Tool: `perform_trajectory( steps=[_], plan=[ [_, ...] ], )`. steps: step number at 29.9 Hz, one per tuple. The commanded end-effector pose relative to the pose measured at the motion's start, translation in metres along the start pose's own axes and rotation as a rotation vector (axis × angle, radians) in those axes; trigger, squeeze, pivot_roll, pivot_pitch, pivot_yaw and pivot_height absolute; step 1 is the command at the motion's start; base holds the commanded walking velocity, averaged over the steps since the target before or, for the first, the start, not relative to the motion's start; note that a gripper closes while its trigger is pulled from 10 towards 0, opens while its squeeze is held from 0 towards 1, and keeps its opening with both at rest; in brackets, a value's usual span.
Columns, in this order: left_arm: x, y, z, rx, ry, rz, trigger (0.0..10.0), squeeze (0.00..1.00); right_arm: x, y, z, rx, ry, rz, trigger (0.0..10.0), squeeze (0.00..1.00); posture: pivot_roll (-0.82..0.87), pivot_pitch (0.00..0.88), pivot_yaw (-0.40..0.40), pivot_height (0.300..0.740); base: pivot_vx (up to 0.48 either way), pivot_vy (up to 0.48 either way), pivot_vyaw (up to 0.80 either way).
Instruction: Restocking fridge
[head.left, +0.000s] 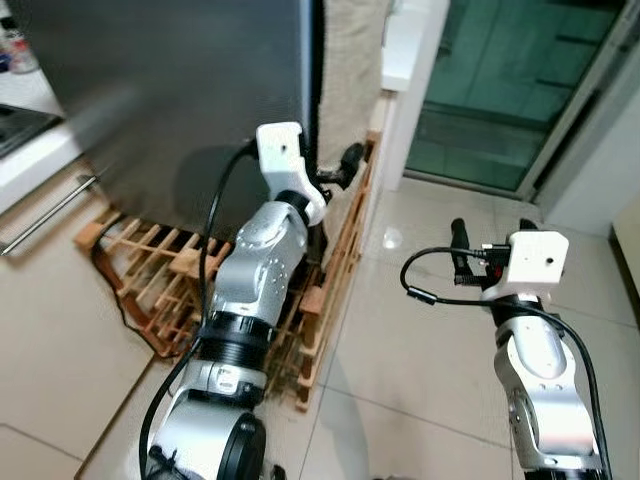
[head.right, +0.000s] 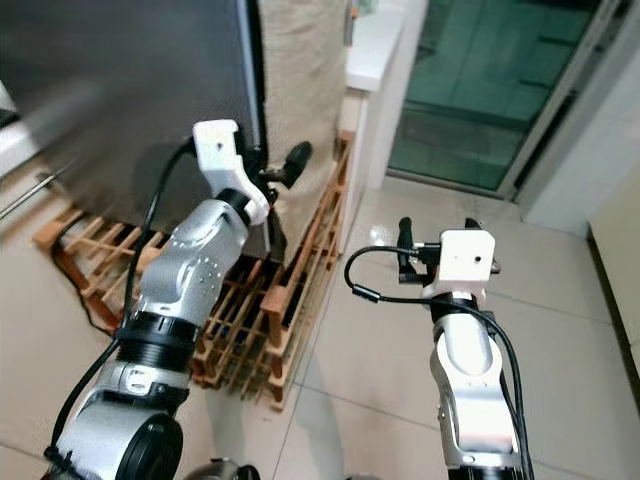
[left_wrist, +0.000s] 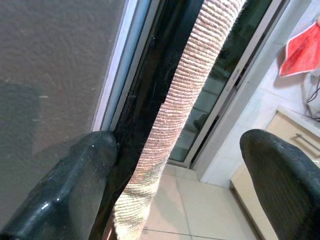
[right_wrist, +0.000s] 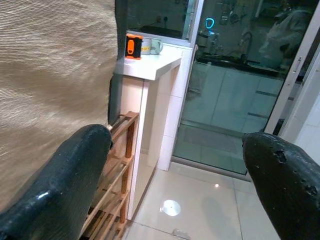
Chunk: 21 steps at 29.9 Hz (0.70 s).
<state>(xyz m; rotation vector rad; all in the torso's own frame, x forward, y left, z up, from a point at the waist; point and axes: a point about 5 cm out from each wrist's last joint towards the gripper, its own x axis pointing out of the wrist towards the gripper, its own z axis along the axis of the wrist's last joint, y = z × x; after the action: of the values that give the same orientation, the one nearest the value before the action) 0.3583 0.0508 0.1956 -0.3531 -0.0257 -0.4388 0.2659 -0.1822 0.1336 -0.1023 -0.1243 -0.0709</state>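
Fridge (head.left: 170, 90): dark grey door shut, stands on a wooden slat rack (head.left: 170, 275) on the tiled floor (head.left: 420, 350). A beige ribbed cloth (head.left: 350, 70) hangs down the fridge's right side, just beside the door edge.

My left gripper (head.left: 338, 170) is up at the door's right edge, approx. mid-height of what I can see. Fingers spread wide, nothing held. In left wrist view one finger (left_wrist: 75, 185) lies against the black door-edge strip (left_wrist: 150, 95), w/ the cloth running down between the two fingers; other finger (left_wrist: 282, 180) is well apart, in free air.

My right gripper (head.left: 490, 232) hangs over the floor, right of the rack, well apart from the fridge. Also wide open, empty. Right wrist view looks past its fingers (right_wrist: 60, 185) at the cloth, the rack end and a white counter (right_wrist: 150, 62) w/ an orange-black item (right_wrist: 133, 46) and a pale cup (right_wrist: 155, 46) on top.

Beyond: glass sliding door (head.left: 510, 90). Far left: white cabinet w/ bar handle (head.left: 50, 212). A black cable (head.left: 125, 300) loops by the rack's left part.
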Motion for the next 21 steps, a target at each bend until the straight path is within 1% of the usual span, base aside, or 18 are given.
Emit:
perform_trajectory(
  steps=[1, 2, 5, 6, 7, 8, 9, 10, 11, 12, 14, 15, 16, 17, 18, 19, 20, 21],
  plan=[
    [0.012, -0.057, 0.008, -0.032, -0.031, -0.214, 10.0, 0.00, 0.000, -0.003, 0.000, -0.003, 0.003, -0.011, 10.0, 0.00, -0.19, 0.000, 0.017, 0.740, 0.000, 0.000, 0.00],
    [0.012, -0.057, 0.008, -0.032, -0.031, -0.214, 10.0, 0.00, 0.000, -0.003, 0.000, -0.003, 0.003, -0.011, 10.0, 0.00, -0.19, 0.000, 0.017, 0.740, 0.000, 0.000, 0.00],
    [0.014, -0.082, 0.002, -0.084, -0.015, -0.343, 10.0, 0.00, -0.003, -0.005, -0.003, 0.000, 0.016, -0.023, 10.0, 0.00, -0.20, 0.002, 0.019, 0.740, 0.000, 0.000, 0.00],
    [0.014, -0.082, 0.002, -0.084, -0.015, -0.343, 10.0, 0.00, -0.003, -0.005, -0.003, 0.000, 0.016, -0.023, 10.0, 0.00, -0.20, 0.002, 0.019, 0.740, 0.000, 0.000, 0.00],
    [0.013, -0.095, 0.002, -0.107, -0.012, -0.424, 10.0, 0.00, -0.004, -0.006, -0.005, -0.001, 0.022, -0.023, 10.0, 0.00, -0.20, 0.004, 0.019, 0.740, 0.000, 0.000, 0.00],
    [0.012, -0.103, 0.001, -0.133, -0.003, -0.481, 10.0, 0.00, -0.004, -0.006, -0.006, -0.002, 0.027, -0.023, 10.0, 0.00, -0.20, 0.004, 0.019, 0.740, 0.000, 0.000, 0.00],
    [0.012, -0.103, 0.001, -0.133, -0.003, -0.481, 10.0, 0.00, -0.004, -0.006, -0.006, -0.002, 0.027, -0.023, 10.0, 0.00, -0.20, 0.004, 0.019, 0.740, 0.000, 0.000, 0.00],
    [0.012, -0.118, 0.001, -0.179, 0.010, -0.560, 10.0, 0.00, -0.005, -0.007, -0.008, -0.002, 0.037, -0.024, 10.0, 0.00, -0.20, 0.006, 0.019, 0.740, 0.000, 0.000, 0.00],
    [0.012, -0.128, 0.002, -0.200, 0.013, -0.617, 10.0, 0.00, -0.005, -0.007, -0.009, -0.001, 0.042, -0.025, 10.0, 0.00, -0.20, 0.008, 0.021, 0.740, 0.000, 0.000, 0.00],
    [0.012, -0.128, 0.002, -0.200, 0.013, -0.617, 10.0, 0.00, -0.005, -0.007, -0.009, -0.001, 0.042, -0.025, 10.0, 0.00, -0.20, 0.008, 0.021, 0.740, 0.000, 0.000, 0.00],
    [0.014, -0.144, 0.007, -0.241, -0.003, -0.683, 10.0, 0.00, -0.006, -0.007, -0.011, 0.002, 0.050, -0.025, 10.0, 0.00, -0.20, 0.006, 0.020, 0.740, 0.000, 0.000, 0.00],
    [0.013, -0.156, 0.011, -0.264, -0.013, -0.746, 10.0, 0.00, -0.006, -0.006, -0.011, 0.004, 0.054, -0.025, 10.0, 0.00, -0.21, 0.006, 0.023, 0.740, 0.000, 0.000, 0.00],
    [0.013, -0.156, 0.011, -0.264, -0.013, -0.746, 10.0, 0.00, -0.006, -0.006, -0.011, 0.004, 0.054, -0.025, 10.0, 0.00, -0.21, 0.006, 0.023, 0.740, 0.000, 0.000, 0.00],
    [0.008, -0.174, 0.017, -0.306, -0.021, -0.857, 10.0, 0.00, -0.007, -0.005, -0.012, 0.007, 0.056, -0.025, 10.0, 0.00, -0.22, 0.005, 0.029, 0.740, 0.000, 0.000, 0.00],
    [0.008, -0.174, 0.017, -0.306, -0.021, -0.857, 10.0, 0.00, -0.007, -0.005, -0.012, 0.007, 0.056, -0.025, 10.0, 0.00, -0.22, 0.005, 0.029, 0.740, 0.000, 0.000, 0.00],
    [-0.001, -0.186, 0.018, -0.321, -0.010, -0.982, 10.0, 0.00, -0.008, -0.006, -0.012, 0.007, 0.057, -0.030, 10.0, 0.00, -0.23, 0.005, 0.032, 0.740, 0.000, 0.000, 0.00],
    [-0.001, -0.186, 0.018, -0.321, -0.010, -0.982, 10.0, 0.00, -0.008, -0.006, -0.012, 0.007, 0.057, -0.030, 10.0, 0.00, -0.23, 0.005, 0.032, 0.740, 0.000, 0.000, 0.00],
    [-0.008, -0.190, 0.018, -0.335, 0.003, -1.061, 10.0, 0.00, -0.009, -0.008, -0.013, 0.005, 0.060, -0.037, 10.0, 0.00, -0.23, 0.005, 0.032, 0.740, 0.000, 0.000, 0.00]
  ],
)
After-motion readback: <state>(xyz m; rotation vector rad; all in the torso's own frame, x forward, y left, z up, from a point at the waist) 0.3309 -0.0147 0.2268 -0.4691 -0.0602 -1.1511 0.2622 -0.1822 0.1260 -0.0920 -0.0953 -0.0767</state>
